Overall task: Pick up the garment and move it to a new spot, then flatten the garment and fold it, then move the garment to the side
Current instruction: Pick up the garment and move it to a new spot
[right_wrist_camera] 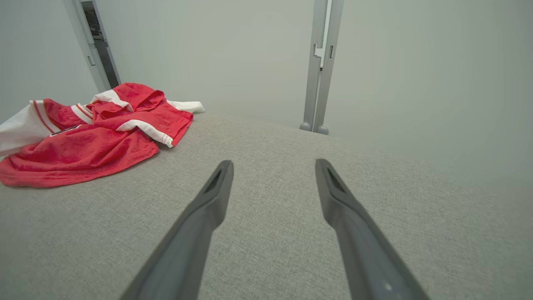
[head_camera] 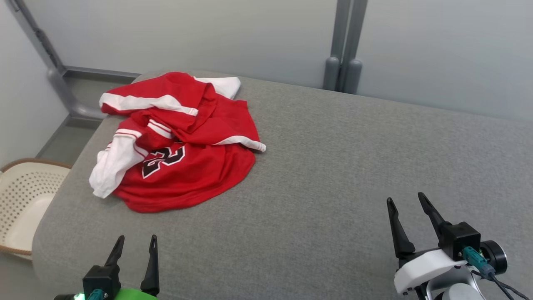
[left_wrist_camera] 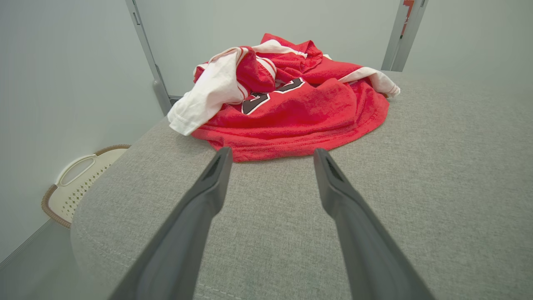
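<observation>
**Both claws spread wide and empty; jersey bunched at the far left of the pad**

The left gripper (head_camera: pixel 138 237), at 7 o'clock in the head view, has its two dark fingers spread wide with only bare grey cloth between them. In its own wrist view the fingertips point at the near hem of the garment (head_camera: pixel 187 175) and stop just short of it. The right gripper (head_camera: pixel 405 197), at 4 o'clock, is just as widely parted. It holds nothing and sits well apart from the garment, over the open grey padded table (head_camera: pixel 333 166). Neither claw touches the pad.

The picture's bottom edge cuts off the left gripper's body. A cream perforated basket (head_camera: pixel 25 200) on the floor at 8 o'clock is cropped by the left edge. The black-and-white number on the garment is partly tucked under a fold and cannot be read in full. In the right wrist view the garment's left part runs out of frame.

The garment lies at 10 o'clock on the table, near its far left corner. It is a red jersey with white bands and a white sleeve, crumpled in overlapping folds, its red lower hem facing the robot.
</observation>
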Motion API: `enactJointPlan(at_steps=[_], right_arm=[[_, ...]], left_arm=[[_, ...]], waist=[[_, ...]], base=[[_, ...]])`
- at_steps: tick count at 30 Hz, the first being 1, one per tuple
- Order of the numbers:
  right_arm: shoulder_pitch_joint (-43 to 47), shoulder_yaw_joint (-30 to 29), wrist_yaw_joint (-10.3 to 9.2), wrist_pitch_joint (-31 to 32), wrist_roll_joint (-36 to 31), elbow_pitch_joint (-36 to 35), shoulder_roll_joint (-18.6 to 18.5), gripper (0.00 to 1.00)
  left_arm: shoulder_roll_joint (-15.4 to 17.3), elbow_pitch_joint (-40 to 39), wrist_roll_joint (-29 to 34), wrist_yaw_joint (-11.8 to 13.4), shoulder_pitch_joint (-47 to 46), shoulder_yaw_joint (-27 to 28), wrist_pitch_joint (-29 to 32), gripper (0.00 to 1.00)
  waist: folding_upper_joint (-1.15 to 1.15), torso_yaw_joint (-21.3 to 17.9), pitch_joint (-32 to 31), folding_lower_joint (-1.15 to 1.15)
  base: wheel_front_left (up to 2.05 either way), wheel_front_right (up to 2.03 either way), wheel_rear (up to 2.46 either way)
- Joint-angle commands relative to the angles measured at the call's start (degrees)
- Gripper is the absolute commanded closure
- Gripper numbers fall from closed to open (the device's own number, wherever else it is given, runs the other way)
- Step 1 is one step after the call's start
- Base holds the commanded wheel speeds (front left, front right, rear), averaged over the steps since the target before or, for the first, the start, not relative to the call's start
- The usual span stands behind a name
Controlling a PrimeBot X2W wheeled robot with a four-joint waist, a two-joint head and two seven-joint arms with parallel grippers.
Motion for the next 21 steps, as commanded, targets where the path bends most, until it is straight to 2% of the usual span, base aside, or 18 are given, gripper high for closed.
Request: enactJointPlan(at_steps=[1, 7, 11, 16, 21], right_arm=[[-0.60, 0.54, -0.02, -0.19, -0.03, 0.26, -0.15, 0.00], [-1.45, 2.12, -0.02, -0.19, -0.03, 0.00, -0.71, 0.00], [-2.97, 2.37, -0.02, -0.19, -0.23, -0.70, -1.99, 0.00], [-7.48, 2.85, -0.02, -0.19, -0.67, -1.98, -4.84, 0.00], [-12.24, 4.29, -0.02, -0.19, -0.57, -3.06, -6.65, 0.00]], left_arm=[[0.06, -0.23, -0.31, -0.03, 0.46, 0.43, 0.00, 0.00], [-0.30, -1.28, -0.78, -0.09, -1.29, 1.35, 0.00, 0.00], [0.56, 0.27, -0.90, -0.18, -5.90, -0.98, 0.00, 0.00], [2.85, 6.35, -4.72, -0.19, -18.16, -6.47, 0.19, 0.00], [5.44, 12.81, -9.50, -0.19, -32.39, -12.60, 4.27, 0.00]], waist=[[0.00, 5.97, -0.41, 0.00], [0.00, 4.78, 1.26, 0.00], [0.00, 2.41, 5.39, 0.00], [0.00, -1.16, 14.05, 0.00], [0.00, -4.40, 22.55, 0.00]], base=[[0.00, 0.00, 0.00], [0.00, 0.00, 0.00], [0.00, 0.00, 0.00], [0.00, 0.00, 0.00], [0.00, 0.00, 0.00]])
